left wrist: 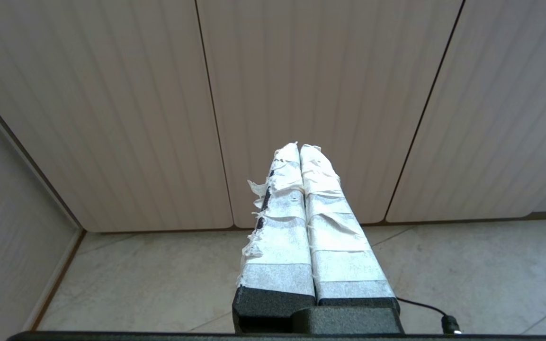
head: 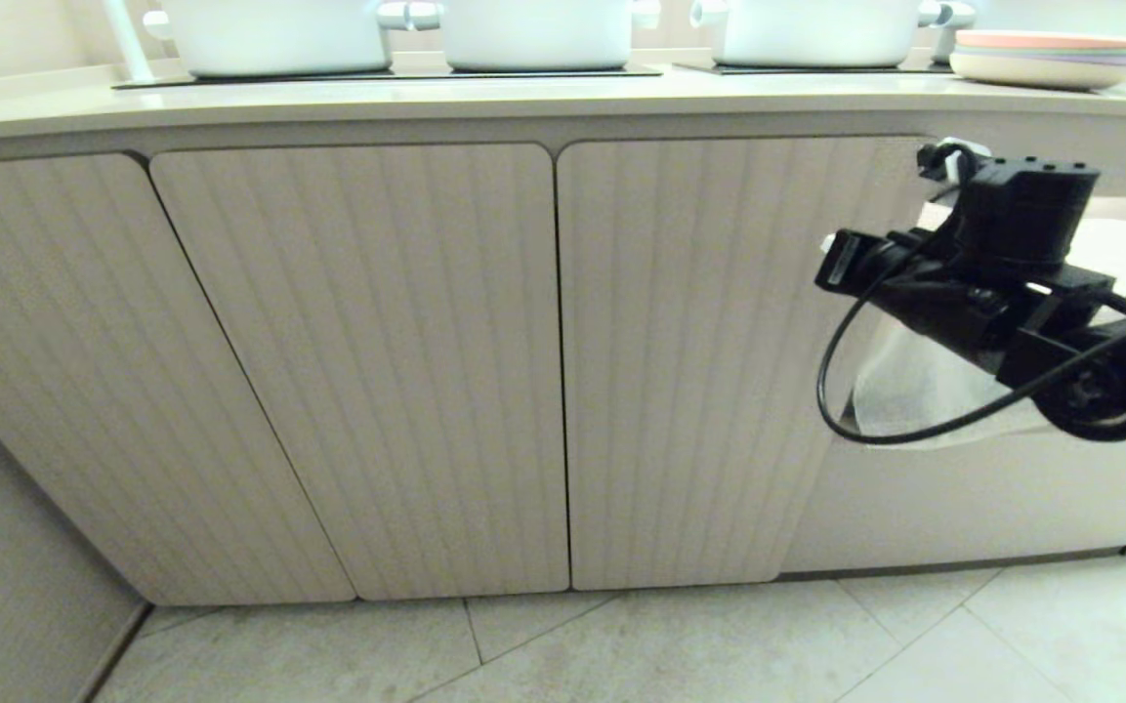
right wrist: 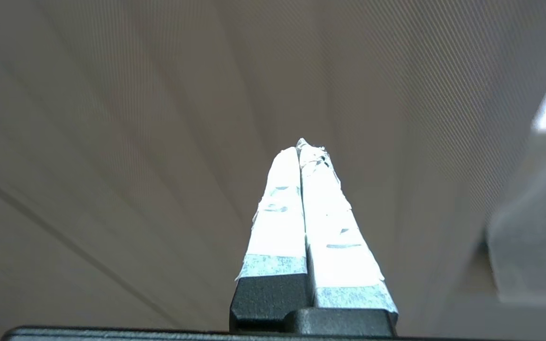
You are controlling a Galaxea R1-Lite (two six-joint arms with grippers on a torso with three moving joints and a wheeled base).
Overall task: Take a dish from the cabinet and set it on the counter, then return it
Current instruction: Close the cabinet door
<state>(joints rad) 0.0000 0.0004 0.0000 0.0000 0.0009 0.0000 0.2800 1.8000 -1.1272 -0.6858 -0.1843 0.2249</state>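
The cabinet (head: 367, 371) stood with its ribbed doors closed under the counter (head: 523, 98); no light-blue dish was visible. At the right, the right gripper (right wrist: 301, 147) pointed at the rightmost door, fingers pressed together, empty. The left gripper (left wrist: 299, 148) was likewise pressed together.

The cabinet (head: 357, 371) doors look like matt ribbed wood. The bench (head: 523, 103) is smooth and faintly glossy. Frayed white tape wraps both grippers' jaws.
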